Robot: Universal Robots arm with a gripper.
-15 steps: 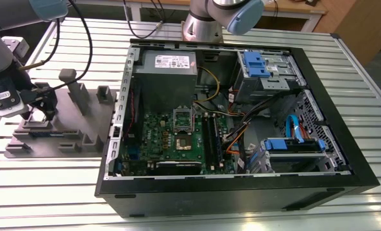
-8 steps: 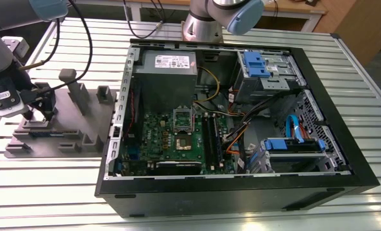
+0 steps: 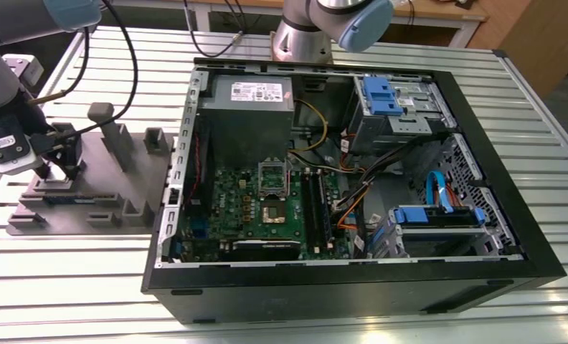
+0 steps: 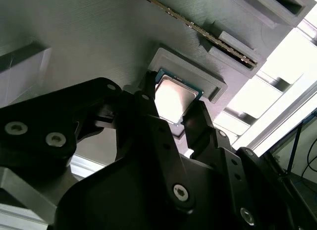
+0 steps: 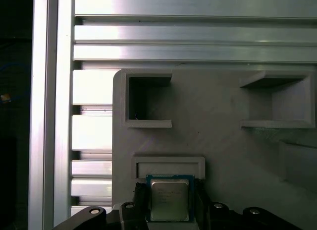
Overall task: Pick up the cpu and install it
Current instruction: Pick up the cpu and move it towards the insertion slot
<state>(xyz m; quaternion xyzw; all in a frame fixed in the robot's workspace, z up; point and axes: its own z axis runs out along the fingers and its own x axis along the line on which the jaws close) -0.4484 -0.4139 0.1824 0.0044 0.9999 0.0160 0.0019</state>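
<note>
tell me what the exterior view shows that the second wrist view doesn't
Exterior view: the open computer case with its motherboard, standing on the slatted table to the exterior view's right of the grey fixture.
Second wrist view: the cpu close up, silvery top upward, at a shallow recess of the grey fixture, with the gripper right at it.
Both: the grey fixture and the gripper low over it.

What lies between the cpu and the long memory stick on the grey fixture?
In the second wrist view: the raised rim around the cpu, then bare fixture surface up to the memory stick.
</note>
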